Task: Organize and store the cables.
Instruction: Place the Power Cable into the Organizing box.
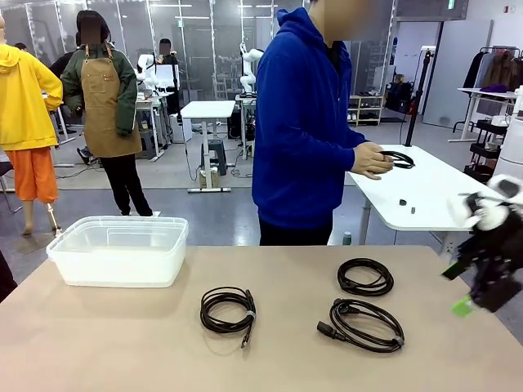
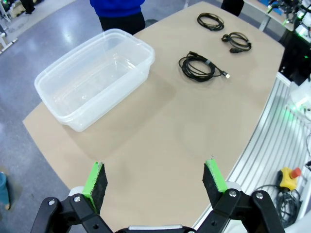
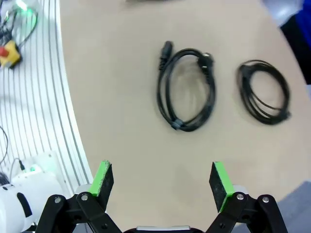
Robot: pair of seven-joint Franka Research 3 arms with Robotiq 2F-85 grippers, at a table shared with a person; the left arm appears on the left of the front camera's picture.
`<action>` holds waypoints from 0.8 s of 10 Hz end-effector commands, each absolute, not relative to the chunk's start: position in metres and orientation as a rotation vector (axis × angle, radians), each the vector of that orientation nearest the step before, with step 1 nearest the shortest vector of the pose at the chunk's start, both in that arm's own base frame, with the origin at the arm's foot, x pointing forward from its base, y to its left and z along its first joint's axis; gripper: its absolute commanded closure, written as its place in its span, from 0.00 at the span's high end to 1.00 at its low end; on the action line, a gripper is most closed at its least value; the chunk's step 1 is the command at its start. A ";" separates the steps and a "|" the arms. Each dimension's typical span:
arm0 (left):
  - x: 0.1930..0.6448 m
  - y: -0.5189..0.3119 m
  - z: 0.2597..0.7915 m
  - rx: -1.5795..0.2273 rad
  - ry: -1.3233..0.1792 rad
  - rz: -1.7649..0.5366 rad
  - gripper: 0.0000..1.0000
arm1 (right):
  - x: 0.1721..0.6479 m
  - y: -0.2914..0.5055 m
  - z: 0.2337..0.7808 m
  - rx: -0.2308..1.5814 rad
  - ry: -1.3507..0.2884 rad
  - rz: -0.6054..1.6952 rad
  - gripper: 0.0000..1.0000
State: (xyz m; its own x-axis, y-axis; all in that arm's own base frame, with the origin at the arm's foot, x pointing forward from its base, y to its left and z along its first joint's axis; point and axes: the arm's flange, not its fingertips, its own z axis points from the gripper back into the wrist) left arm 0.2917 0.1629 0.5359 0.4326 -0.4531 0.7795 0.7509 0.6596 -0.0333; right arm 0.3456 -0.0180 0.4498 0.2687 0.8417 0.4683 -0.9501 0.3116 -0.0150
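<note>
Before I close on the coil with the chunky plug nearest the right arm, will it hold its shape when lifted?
Probably floppy: the coiled cable is cord in loose loops, so it should sag. A tie seems to bind the loops, so it likely stays one bundle. The plug juts free and may dangle and swing.

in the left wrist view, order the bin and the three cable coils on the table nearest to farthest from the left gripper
1. clear bin, just ahead on the view's left
2. slim-plug cable, mid-table
3. chunky-plug cable, beyond it toward the right
4. thin cable, farthest, at the far edge
</note>
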 end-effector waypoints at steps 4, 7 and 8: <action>0.292 0.167 0.538 -0.419 -0.832 -0.799 1.00 | 0.364 0.036 0.384 0.246 -0.227 1.380 1.00; 0.292 0.167 0.538 -0.419 -0.832 -0.799 1.00 | 0.376 0.052 0.347 0.229 -0.180 1.438 1.00; 0.292 0.167 0.538 -0.419 -0.832 -0.799 1.00 | 0.374 0.054 0.340 0.220 -0.184 1.482 1.00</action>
